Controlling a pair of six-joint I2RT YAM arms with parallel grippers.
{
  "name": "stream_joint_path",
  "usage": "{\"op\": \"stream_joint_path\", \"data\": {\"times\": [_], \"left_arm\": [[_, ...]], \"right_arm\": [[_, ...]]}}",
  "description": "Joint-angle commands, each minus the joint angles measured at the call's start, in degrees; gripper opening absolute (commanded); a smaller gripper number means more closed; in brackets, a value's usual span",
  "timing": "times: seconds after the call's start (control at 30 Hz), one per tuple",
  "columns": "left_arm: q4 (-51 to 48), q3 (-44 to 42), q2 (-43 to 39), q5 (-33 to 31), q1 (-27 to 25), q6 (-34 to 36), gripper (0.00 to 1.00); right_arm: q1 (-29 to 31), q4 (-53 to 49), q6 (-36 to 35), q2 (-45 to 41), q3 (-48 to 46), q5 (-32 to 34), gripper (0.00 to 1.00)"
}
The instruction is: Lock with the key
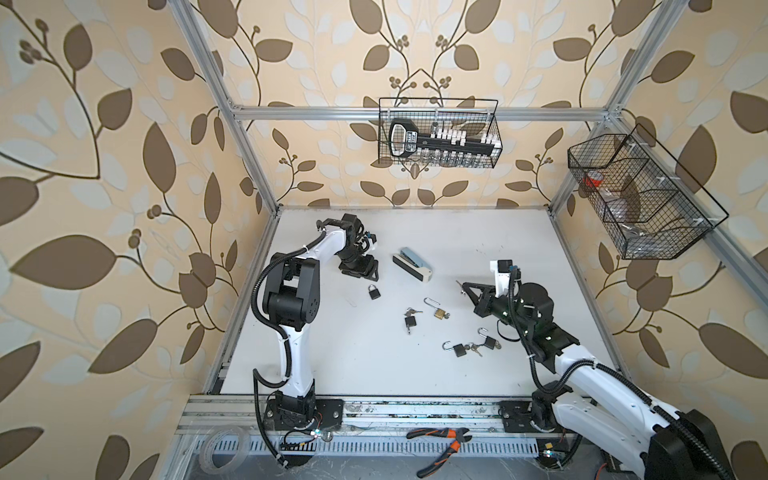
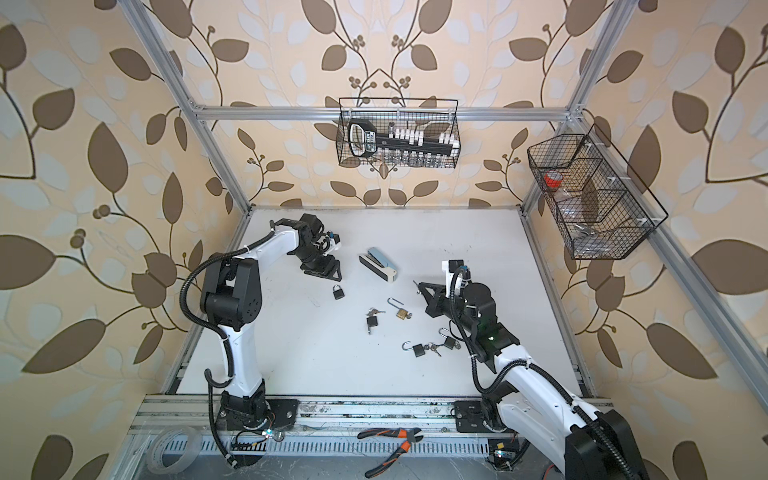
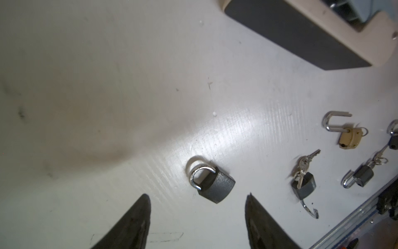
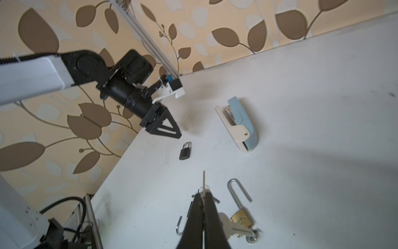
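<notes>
A small black padlock (image 3: 215, 186) lies flat on the white table (image 1: 332, 357), its shackle down in the body. In both top views it shows as the padlock (image 1: 374, 292) (image 2: 338, 293) just in front of my left gripper (image 1: 362, 272). In the left wrist view the left gripper (image 3: 198, 195) stands open over the table, with the padlock lying loose just beyond its fingertips. My right gripper (image 4: 203, 194) is shut on a silver key (image 4: 203, 181), whose blade sticks out past the tips. In a top view the right gripper (image 1: 463, 286) hovers right of centre.
A blue and cream stapler (image 1: 412, 264) lies behind the middle. A brass padlock (image 1: 439, 312) and several black open padlocks with keys (image 1: 460, 349) are scattered between the arms. Orange pliers (image 1: 444, 446) rest on the front rail. Wire baskets (image 1: 438, 133) hang on the frame.
</notes>
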Motion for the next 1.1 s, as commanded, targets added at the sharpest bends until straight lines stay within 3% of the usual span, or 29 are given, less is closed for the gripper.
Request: {"op": "stream_joint_path", "data": {"times": [0.0,0.07,0.13,0.37,0.47,0.63,1.07], "left_arm": [[6.2,-2.6,-13.8,-1.0,0.2,-5.8,0.74],[9.1,-5.5,-19.8,-1.9,0.2,-7.5,0.79],[11.2,-8.0,-24.9,-1.6,0.2,-9.7,0.93],[13.3,-18.5,-39.5,1.8,0.5,-14.1,0.96],[16.2,-24.3,-45.7,1.7,2.0,-17.4,0.99],[19.8,-30.4,-49.1,12.0,13.2,-22.5,0.99],[22.0,-33.6,-49.0,11.4,14.1,-23.9,0.99]], "right_arm": [[7.9,-1.4,-4.7,2.0,4.6,10.1,0.0],[13.4,0.5,-4.4,4.6,5.5,14.3,0.0],[18.7,3.1,-3.6,8.1,6.4,17.6,0.0],[33.8,13.4,5.4,30.1,13.3,25.0,0.0],[34.5,17.7,9.9,37.6,15.4,24.7,0.0],[33.5,16.9,11.5,47.8,21.3,26.9,0.0],[28.9,12.9,11.5,59.3,31.1,31.4,0.0]]}}
